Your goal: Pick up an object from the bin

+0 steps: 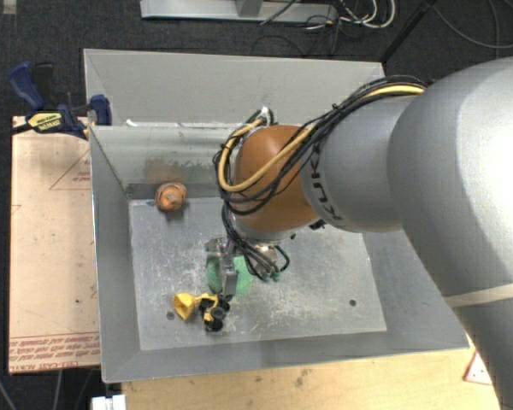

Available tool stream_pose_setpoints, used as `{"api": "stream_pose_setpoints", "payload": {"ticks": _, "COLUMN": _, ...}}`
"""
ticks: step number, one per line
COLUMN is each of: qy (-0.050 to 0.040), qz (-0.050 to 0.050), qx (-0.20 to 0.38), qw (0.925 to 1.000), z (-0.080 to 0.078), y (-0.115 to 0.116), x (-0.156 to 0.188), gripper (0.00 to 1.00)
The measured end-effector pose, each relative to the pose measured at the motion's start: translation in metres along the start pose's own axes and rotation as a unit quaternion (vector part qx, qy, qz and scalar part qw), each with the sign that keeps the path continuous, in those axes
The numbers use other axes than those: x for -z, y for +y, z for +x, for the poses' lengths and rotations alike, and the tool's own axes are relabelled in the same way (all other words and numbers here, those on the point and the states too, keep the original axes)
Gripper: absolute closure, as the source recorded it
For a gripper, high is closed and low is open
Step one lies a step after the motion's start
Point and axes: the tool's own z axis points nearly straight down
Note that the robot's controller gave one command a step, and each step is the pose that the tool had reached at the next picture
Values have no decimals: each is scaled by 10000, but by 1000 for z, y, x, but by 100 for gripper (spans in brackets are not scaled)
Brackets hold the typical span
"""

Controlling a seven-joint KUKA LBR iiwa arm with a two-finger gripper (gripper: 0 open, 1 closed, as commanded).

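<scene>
Overhead view of the grey metal bin [325,301]. I see the grey arm [410,161] reaching in from the right, its wrist under a rounded orange cover [269,178] looped with black and yellow cables [239,156]. The gripper [225,290] points down onto the bin floor, left of centre and towards the front wall. Its lower end stands against a small translucent green piece [219,272], which lies directly beneath the wrist and is partly hidden by it. From this angle I cannot tell whether the gripper is spread or closed, nor whether the green piece is actually clamped or merely beside it.

Just in front of the gripper and to its left lies a small lumpy yellow object [184,305], touching a small black object [212,318] on its right. The tip of the gripper comes down just above the black object. A brown rounded ball [171,196] rests well apart, at the foot of the back wall near the left corner.
</scene>
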Motion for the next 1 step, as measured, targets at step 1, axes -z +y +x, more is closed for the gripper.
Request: {"api": "stream_pose_setpoints", "payload": {"ticks": 1, "qy": 0, "qz": -1, "qx": 0, "qw": 10000, "z": 0, "y": 0, "x": 0, "gripper": 100}}
